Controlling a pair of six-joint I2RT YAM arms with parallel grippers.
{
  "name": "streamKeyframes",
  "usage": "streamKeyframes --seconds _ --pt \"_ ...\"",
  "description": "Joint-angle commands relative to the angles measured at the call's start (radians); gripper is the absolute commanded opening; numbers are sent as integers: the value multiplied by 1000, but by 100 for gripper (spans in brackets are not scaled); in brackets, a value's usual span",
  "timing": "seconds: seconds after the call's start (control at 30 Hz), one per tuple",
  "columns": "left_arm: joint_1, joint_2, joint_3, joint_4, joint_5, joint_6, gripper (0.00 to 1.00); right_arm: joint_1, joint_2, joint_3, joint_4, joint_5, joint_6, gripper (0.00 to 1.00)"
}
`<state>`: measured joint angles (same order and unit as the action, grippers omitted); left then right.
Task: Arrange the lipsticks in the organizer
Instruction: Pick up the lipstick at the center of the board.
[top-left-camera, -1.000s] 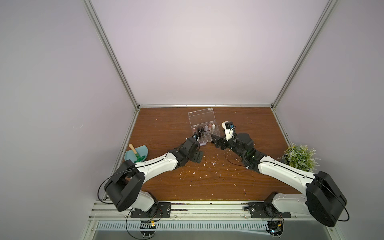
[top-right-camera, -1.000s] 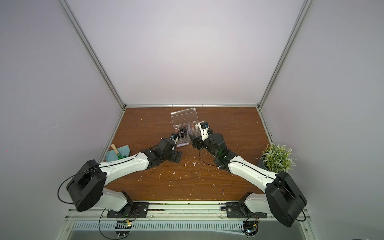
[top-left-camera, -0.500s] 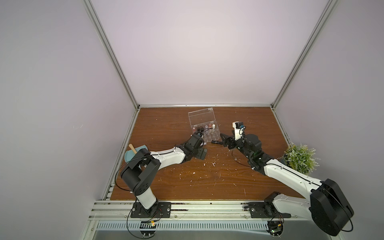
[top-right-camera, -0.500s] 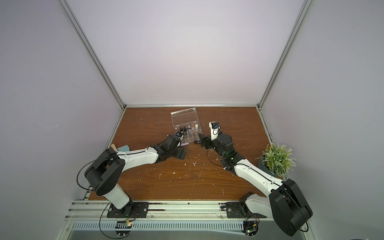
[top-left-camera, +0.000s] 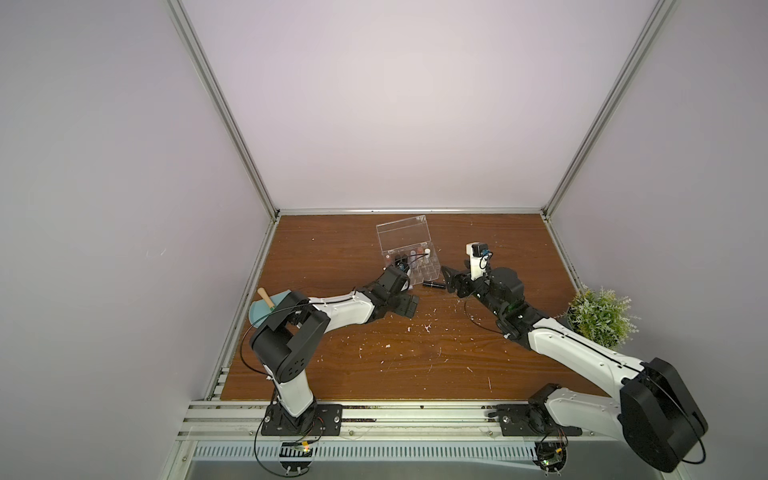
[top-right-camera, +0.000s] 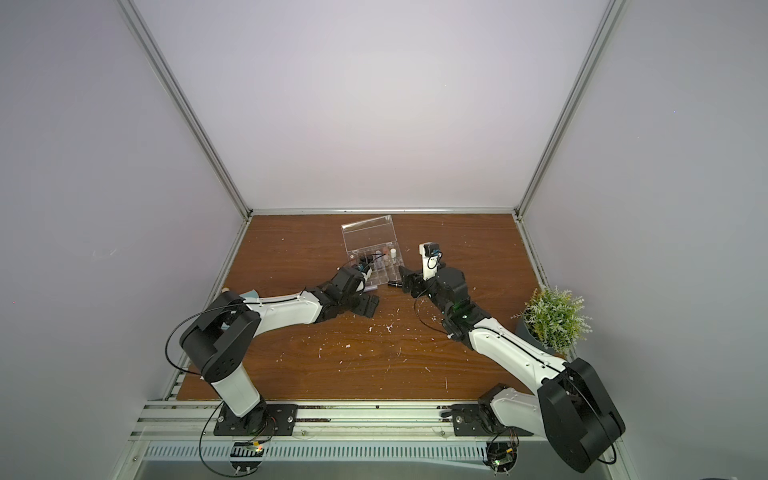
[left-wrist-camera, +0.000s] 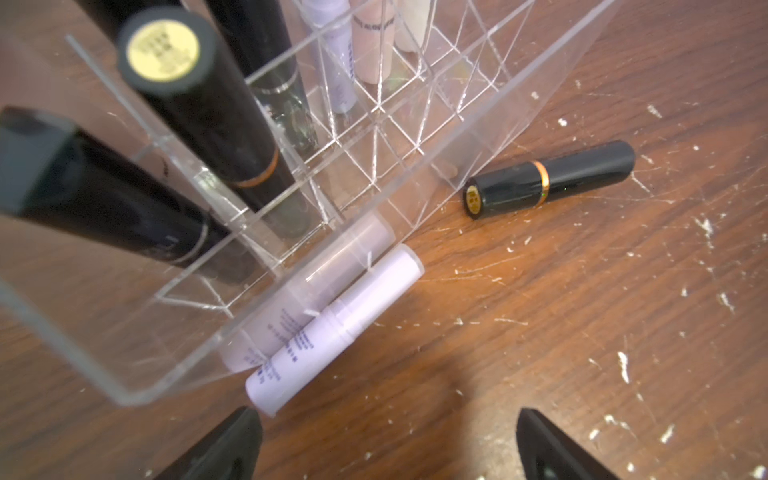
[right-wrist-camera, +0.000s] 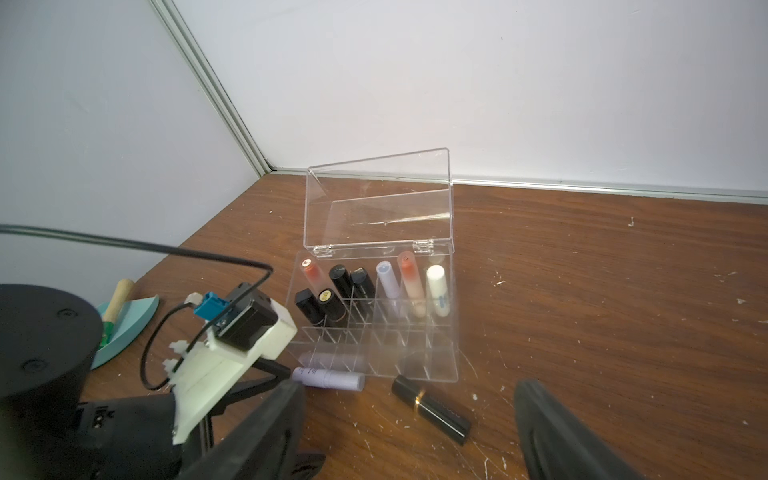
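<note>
Two robot arms lean in over a brown wooden table (top-left-camera: 395, 365) flecked with white scraps. They meet at a clear organizer (top-left-camera: 431, 272) set toward the far wall, its lid (top-left-camera: 402, 236) propped open.

The left arm (top-left-camera: 345, 311) rises from its base on the near rail and folds at a black joint. Its white forearm runs low across the table to the box's near left corner, wrist tipped downward. The left gripper (left-wrist-camera: 386, 415) hangs low over the wood with its fingers spread wide and nothing held. One fingertip (left-wrist-camera: 237, 436) sits close to the end of a lilac lipstick (left-wrist-camera: 336, 324), which lies flat right along the outside of the organizer's front wall.

The right arm (top-left-camera: 569, 345) reaches in from the opposite end of the rail, its white link slanting low toward the centre. Its white wrist-camera post stands upright above the hand. The right gripper (top-left-camera: 449, 281) points toward the box's near right corner, fingers likewise parted and empty. A black lipstick (top-left-camera: 433, 285) with a gold band lies on its side on the table just in front of them, beside the box but outside it.

Eight lipsticks (right-wrist-camera: 388, 280) stand tilted in the organizer's rear compartments. The black ones are toward the left, with lilac, peach and white toward the right.

A teal dustpan (top-left-camera: 259, 311) rests at the table's left edge behind the left arm. A small green plant (top-left-camera: 598, 318) stands at the right edge.
</note>
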<state>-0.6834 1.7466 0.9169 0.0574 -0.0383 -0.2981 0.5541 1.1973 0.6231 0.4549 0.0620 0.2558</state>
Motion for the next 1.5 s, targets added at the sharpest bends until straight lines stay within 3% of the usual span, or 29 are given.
streamKeyframes --seconds 0.0,0.8,1.07,1.47 --pt "12 23 21 16 25 -10 100 -3 -29 -2 26 -16 10 85" --pt "13 58 61 -21 -8 -9 100 -8 -21 3 27 -29 12 82" --pt "-3 56 70 10 81 -11 100 -8 -24 3 23 -27 12 81" --pt "-98 85 119 11 159 -34 100 -15 -37 0 16 -24 10 81"
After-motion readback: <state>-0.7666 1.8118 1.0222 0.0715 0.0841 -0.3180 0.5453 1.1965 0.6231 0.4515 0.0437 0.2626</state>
